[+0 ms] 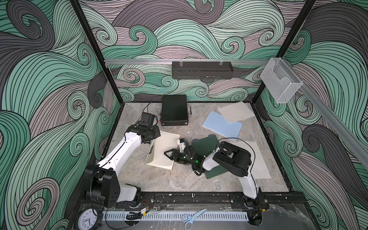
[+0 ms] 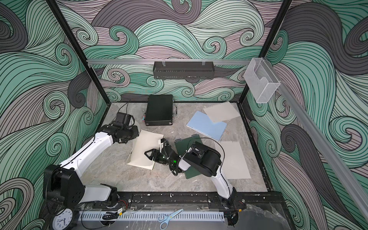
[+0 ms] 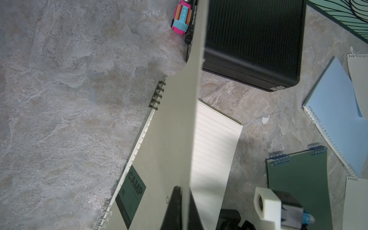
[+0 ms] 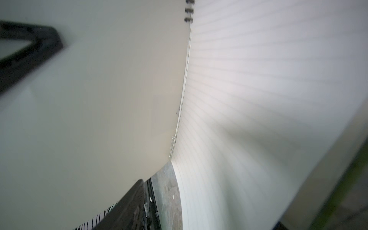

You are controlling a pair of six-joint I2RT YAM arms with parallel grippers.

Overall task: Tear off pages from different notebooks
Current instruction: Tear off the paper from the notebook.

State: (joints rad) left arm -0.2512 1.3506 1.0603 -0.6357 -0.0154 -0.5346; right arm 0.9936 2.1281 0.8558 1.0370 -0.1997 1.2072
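Clamped left jaws grip notebook cover (image 3: 171, 143); right jaws spread above page (image 3: 215, 151).

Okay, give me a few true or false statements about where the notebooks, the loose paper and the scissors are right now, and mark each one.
1. The black case sits shut at the back of the table. True.
2. The scissors lie on the light blue notebook. False: they lie by the white slotted strip, in front of the table.
3. A loose sheet partly overlaps the light blue notebook. True.
4. The left gripper holds the dark green notebook. False: it is shut on the beige notebook's cover; the green one lies flat on the table.
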